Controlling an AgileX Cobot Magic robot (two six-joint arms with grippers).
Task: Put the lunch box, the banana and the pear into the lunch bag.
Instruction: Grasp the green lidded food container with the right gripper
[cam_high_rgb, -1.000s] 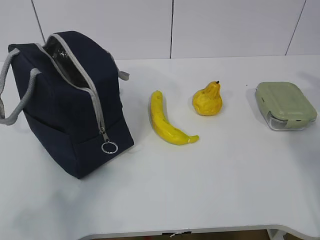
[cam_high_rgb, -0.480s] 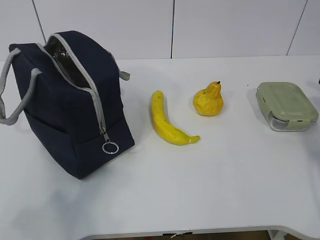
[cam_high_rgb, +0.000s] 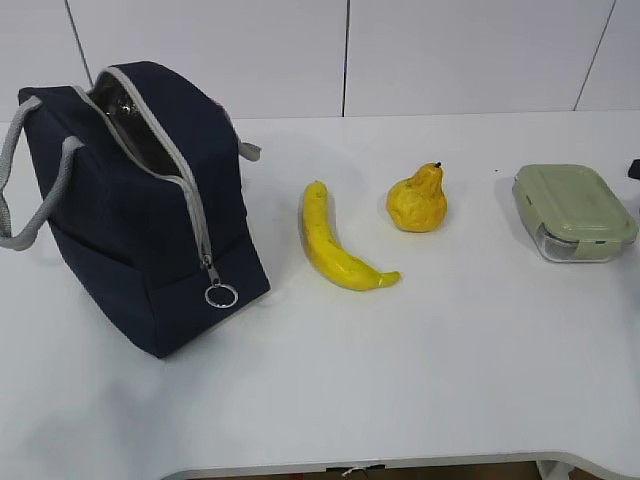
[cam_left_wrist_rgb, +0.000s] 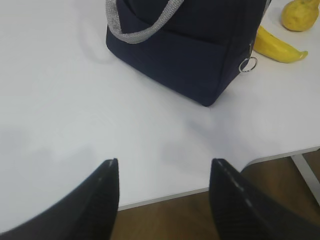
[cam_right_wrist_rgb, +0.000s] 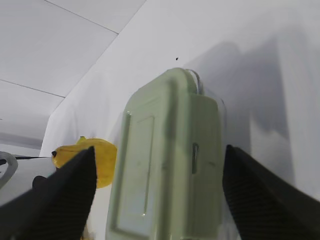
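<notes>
Lunch bag (cam_high_rgb: 140, 200) stands at table (cam_high_rgb: 400, 380) left, zipper open along the top, ring pull (cam_high_rgb: 220, 296) hanging at the front end. Banana (cam_high_rgb: 335, 245) lies just right of it, pear (cam_high_rgb: 417, 200) upright near the banana's far end. Lunch box (cam_high_rgb: 572, 211) sits well right, lid on. Right gripper (cam_right_wrist_rgb: 157, 200) spread wide, fingers either side of the box, not touching. Left gripper (cam_left_wrist_rgb: 162, 200) also spread, empty, near the table's front edge, short of the bag.

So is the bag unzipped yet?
Yes, open. The bag has its grey zipper parted along the top, the silver lining showing inside.
</notes>
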